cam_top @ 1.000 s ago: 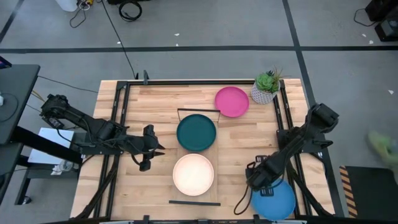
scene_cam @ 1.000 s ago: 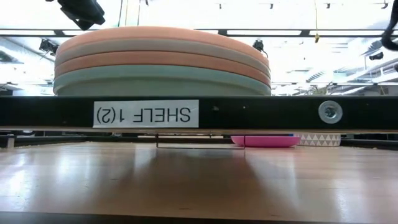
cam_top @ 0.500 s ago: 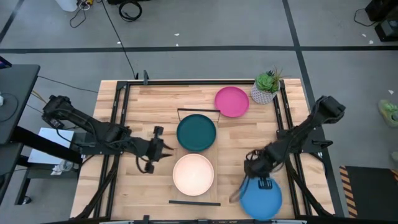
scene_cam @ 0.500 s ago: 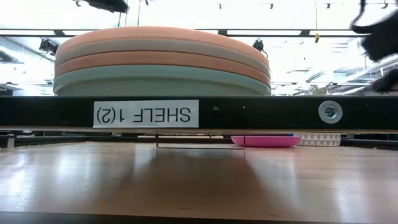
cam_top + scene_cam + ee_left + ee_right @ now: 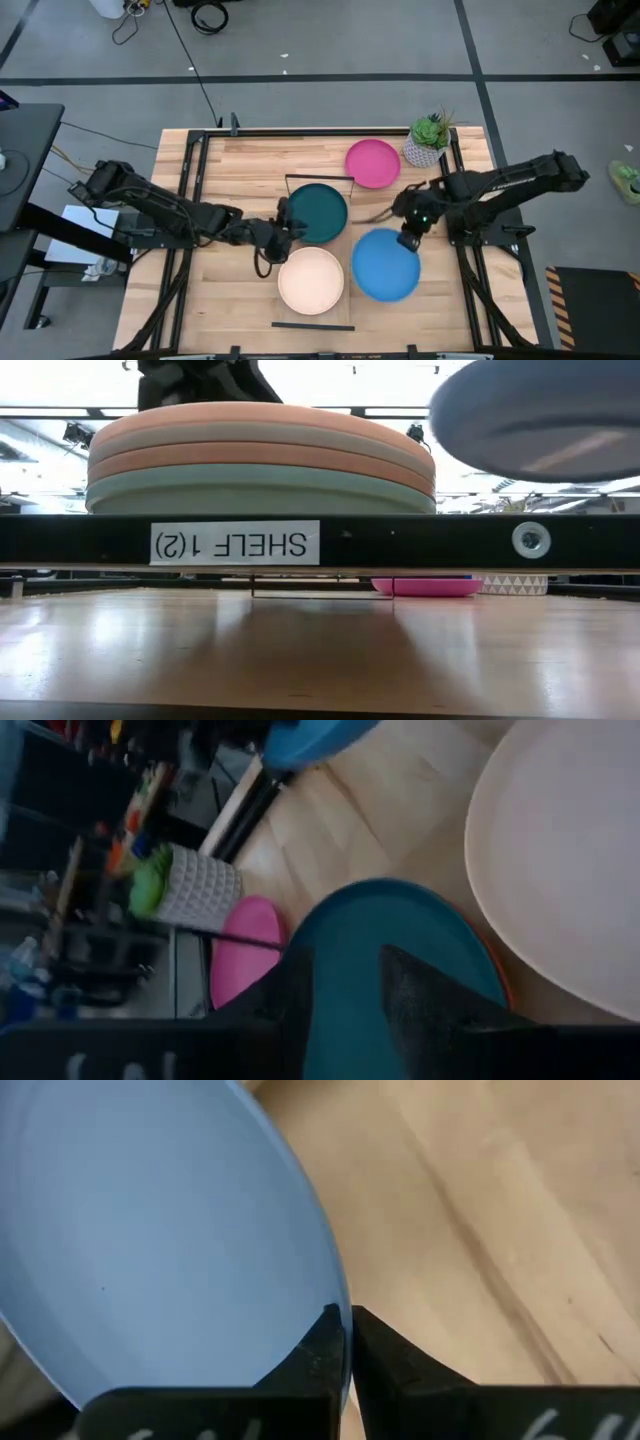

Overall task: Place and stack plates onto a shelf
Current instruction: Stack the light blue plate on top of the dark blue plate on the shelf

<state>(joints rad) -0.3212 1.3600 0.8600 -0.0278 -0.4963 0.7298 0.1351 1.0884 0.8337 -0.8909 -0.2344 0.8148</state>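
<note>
High view: the right gripper is clamped on the rim of the bright blue plate, which hangs above the worktop just right of the cream plate — the right wrist view shows both fingers pinched together on its edge. The cream plate tops a stack on the shelf; beside it on the same plank sits the dark teal plate. The left gripper hovers at the teal plate's near-left edge, its fingers slightly apart over the teal surface, not holding anything. The magenta plate lies on the worktop — just beside the potted plant. From the low view the stack shows orange, grey, terracotta and pale layers, with the blue plate held tilted in the air at upper right.
</note>
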